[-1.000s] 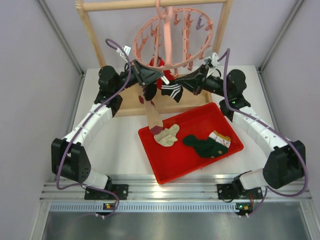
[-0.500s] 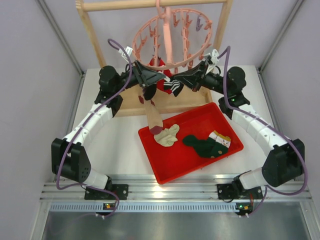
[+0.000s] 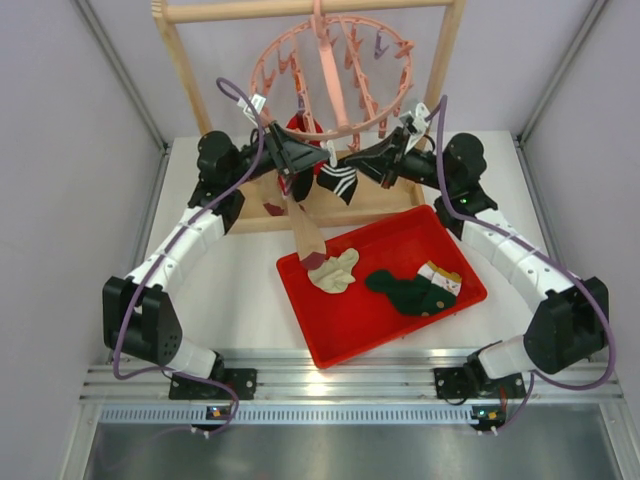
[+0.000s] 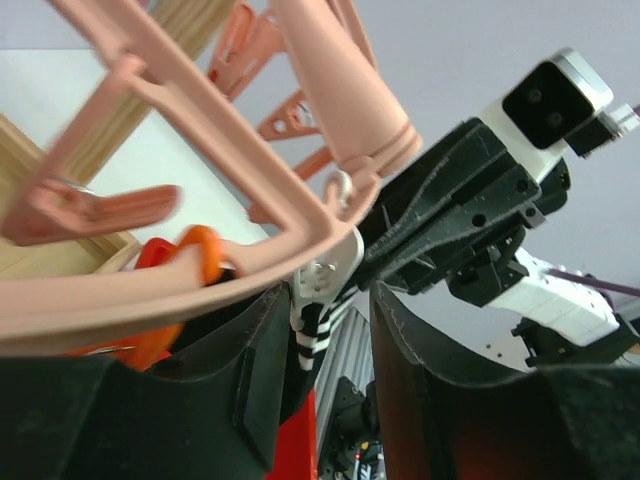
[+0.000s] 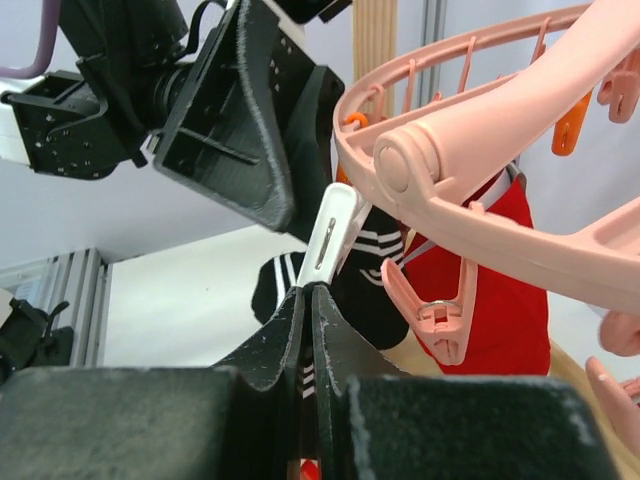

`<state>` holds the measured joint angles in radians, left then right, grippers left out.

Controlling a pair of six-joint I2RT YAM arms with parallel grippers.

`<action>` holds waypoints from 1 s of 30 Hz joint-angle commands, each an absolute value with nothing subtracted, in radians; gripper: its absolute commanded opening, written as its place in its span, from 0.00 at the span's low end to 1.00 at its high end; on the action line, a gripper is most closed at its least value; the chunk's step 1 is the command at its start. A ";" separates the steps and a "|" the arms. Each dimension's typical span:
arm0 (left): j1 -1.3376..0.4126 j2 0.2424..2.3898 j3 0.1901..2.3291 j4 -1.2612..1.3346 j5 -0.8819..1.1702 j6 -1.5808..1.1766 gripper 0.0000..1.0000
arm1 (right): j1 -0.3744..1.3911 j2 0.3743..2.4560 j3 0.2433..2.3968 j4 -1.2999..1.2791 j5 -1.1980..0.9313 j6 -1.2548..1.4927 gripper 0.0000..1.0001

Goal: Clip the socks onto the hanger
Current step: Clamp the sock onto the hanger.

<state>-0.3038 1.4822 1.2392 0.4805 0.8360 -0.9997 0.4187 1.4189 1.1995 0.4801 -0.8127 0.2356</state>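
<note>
the white peg point(image 5: 333, 228) dangles loose from the hanger point(image 5: 500, 95), and right gripper point(image 5: 308, 295) is clamped on the black striped sock's edge at the peg. left gripper point(image 4: 328, 300) jaws sit narrowly apart, straddling the black striped sock point(image 4: 312, 335) beneath, probably seating the cuff.

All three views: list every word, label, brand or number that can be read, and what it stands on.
None: no readable text shows on the hanger, the socks, the red tray or the arms.
</note>
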 commanded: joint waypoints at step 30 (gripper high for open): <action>-0.103 1.546 1.408 0.403 0.723 -0.868 0.37 | 0.293 1.247 1.081 0.305 -0.664 0.173 0.80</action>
